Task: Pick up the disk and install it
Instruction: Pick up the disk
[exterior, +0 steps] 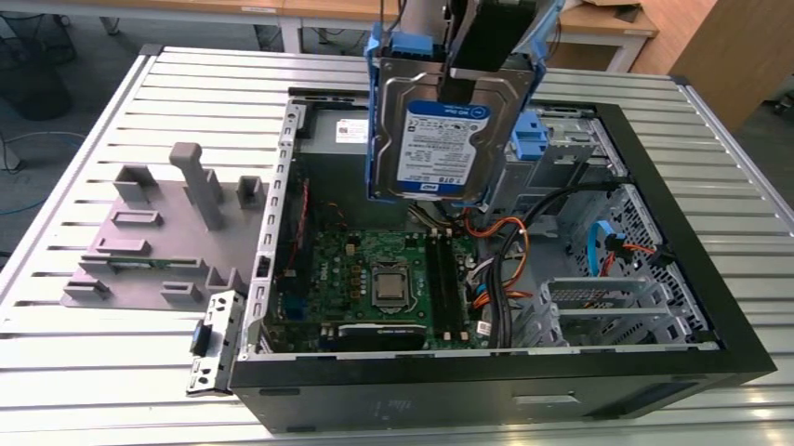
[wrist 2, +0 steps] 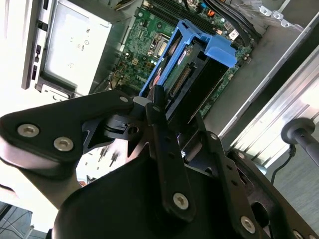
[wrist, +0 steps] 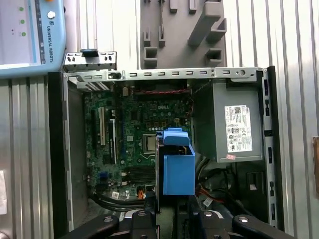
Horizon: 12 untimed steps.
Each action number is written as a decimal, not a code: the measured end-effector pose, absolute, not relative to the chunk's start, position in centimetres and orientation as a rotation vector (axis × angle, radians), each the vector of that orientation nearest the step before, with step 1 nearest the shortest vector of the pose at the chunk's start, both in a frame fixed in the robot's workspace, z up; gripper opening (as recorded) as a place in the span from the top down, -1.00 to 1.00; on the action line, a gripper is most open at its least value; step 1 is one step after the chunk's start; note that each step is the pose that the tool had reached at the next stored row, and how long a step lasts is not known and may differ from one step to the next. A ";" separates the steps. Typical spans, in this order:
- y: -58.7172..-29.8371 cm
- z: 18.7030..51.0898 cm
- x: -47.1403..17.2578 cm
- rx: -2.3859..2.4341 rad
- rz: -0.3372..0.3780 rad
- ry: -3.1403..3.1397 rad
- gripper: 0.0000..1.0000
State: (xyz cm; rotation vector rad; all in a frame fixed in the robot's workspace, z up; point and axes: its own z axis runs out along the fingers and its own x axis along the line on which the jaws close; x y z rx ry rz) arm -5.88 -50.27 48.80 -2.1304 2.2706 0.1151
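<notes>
A grey plastic fixture (exterior: 159,232) with upright posts lies on the slatted metal table (exterior: 87,372) at the exterior view's left, just beside an open computer case (exterior: 496,383) that lies on its side with its inside facing up. Within the case, a green motherboard (exterior: 372,279) covers the floor on the side nearer the fixture, and a grey power supply (exterior: 333,130) with a white sticker sits against the far wall. Above the middle of the case hangs the disk (exterior: 441,139), clear of every part below it, held upright with its blue-and-white label toward the camera and blue rails along both long edges. The gripper (exterior: 478,56) comes down from the top of the frame, its jaws clamped on the disk's upper end. In the second wrist view one black finger (wrist 2: 158,107) presses along the edge of the blue-railed disk (wrist 2: 192,74). Toward the exterior view's right, orange and black cables (exterior: 507,243) run across the case floor, and a perforated metal drive cage (exterior: 620,307) fills the corner.
</notes>
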 end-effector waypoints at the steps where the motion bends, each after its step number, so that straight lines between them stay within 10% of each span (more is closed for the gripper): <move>1: -50.4 48.8 -5.9 -2.130 0.115 2.271 0.30; 12: -51.4 48.8 -5.8 -2.130 0.115 2.271 0.30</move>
